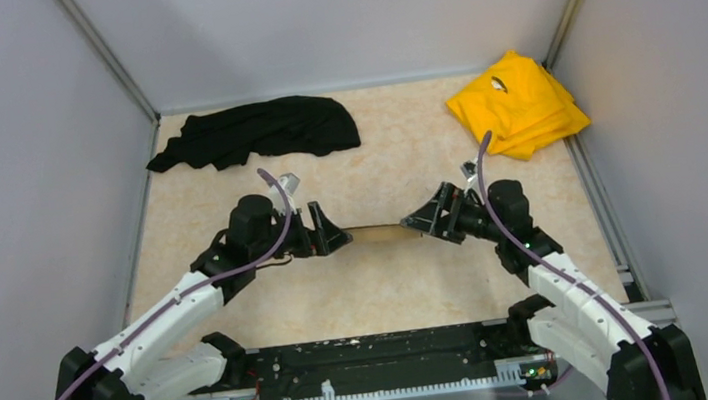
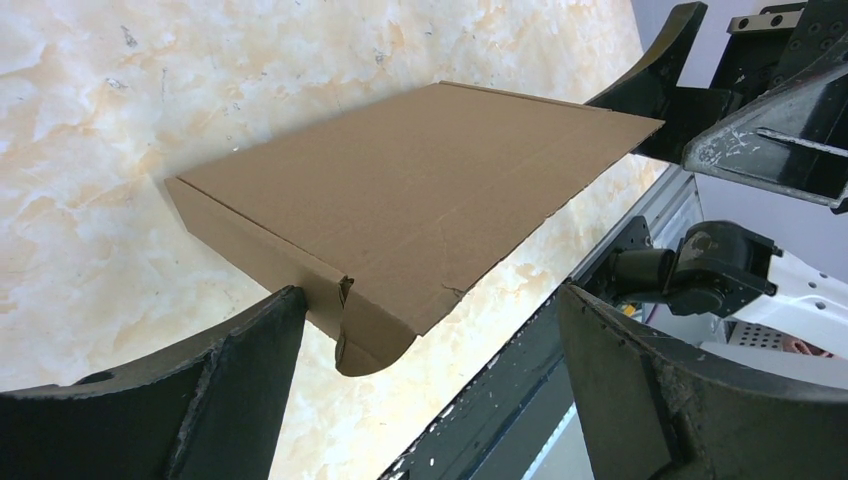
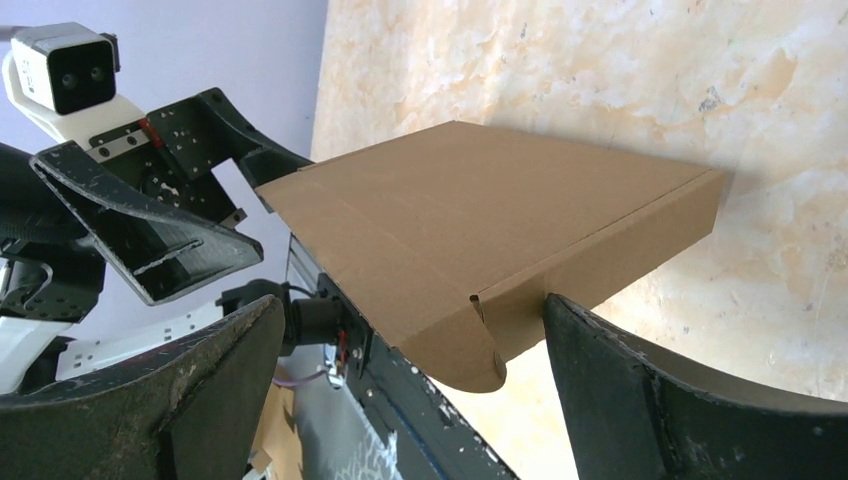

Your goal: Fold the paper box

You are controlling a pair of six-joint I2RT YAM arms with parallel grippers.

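Paper box (image 1: 381, 233) shows overhead only as thin brown sliver.

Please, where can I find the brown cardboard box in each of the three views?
Top external: the flat brown cardboard box shows as a thin strip at mid-picture.
Left wrist: it fills the centre, with its rounded flap at the bottom.
Right wrist: it lies at the centre, with its rounded flap low.
Shared landmark: the beige marbled tabletop under it.
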